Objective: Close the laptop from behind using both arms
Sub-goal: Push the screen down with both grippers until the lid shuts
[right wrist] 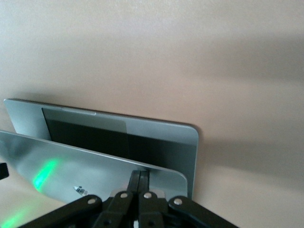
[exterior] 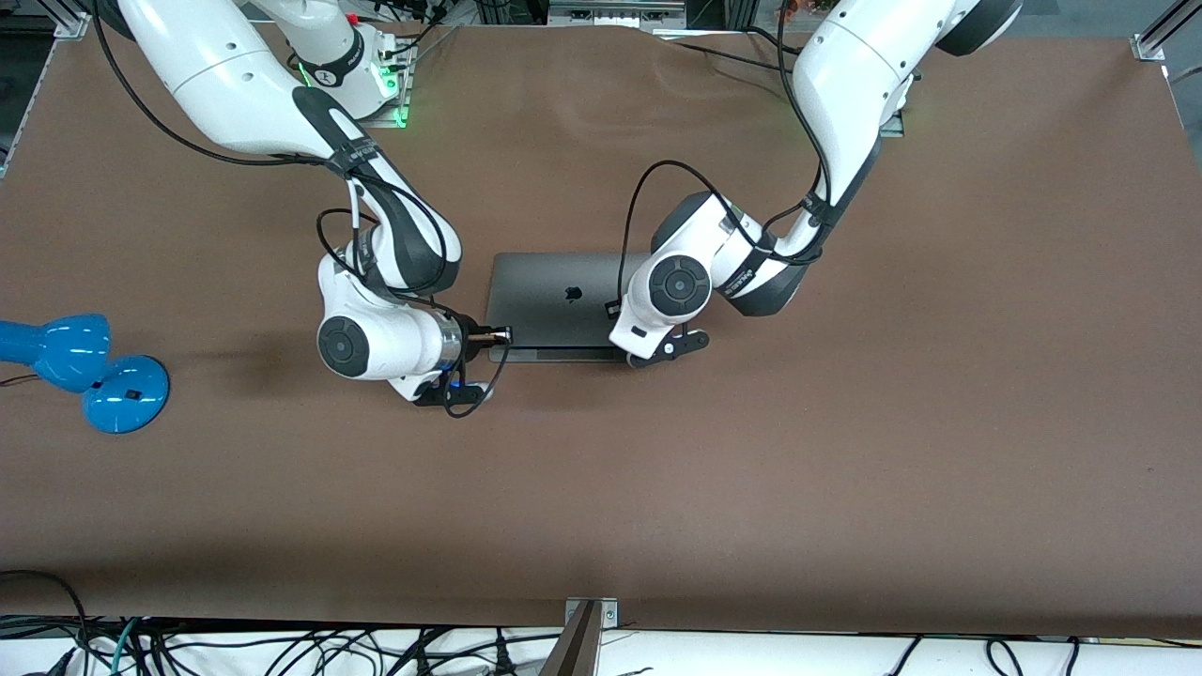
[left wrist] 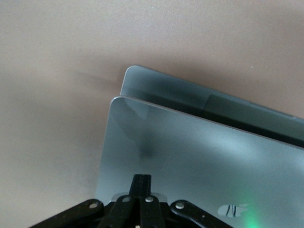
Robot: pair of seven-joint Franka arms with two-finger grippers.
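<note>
Lid partly lowered, job roughly past halfway by my read. Laptop [exterior: 554, 305] sits mid-table, a bit toward the robot bases from centre, logo side of the lid facing up to the front camera. In that view a thin strip of the base still shows along the 6 o'clock edge of the lid, so it's not shut flat. Both wrist views confirm: lid tilted over the base with a wedge of dark keyboard deck still visible between them.

Left gripper [left wrist: 141, 183] has its fingers pinched together, holding nothing, tips pressing on the lid's outer face near one corner. In the front view it sits at about 3 o'clock of the logo, at the lid's end toward the left arm.

Right gripper [right wrist: 139, 179] likewise clenched and empty, tips on the lid near the other corner; in the front view it is at roughly 8 o'clock of the logo, at the lid's end toward the right arm. Neither arm is waiting.

Left to do, judging from this: push the lid down through the remaining gap until it meets the base, evenly on both ends so it doesn't twist, then lift off.

Blue desk lamp [exterior: 84, 371] lies well apart at the table's 9 o'clock edge, not involved.
</note>
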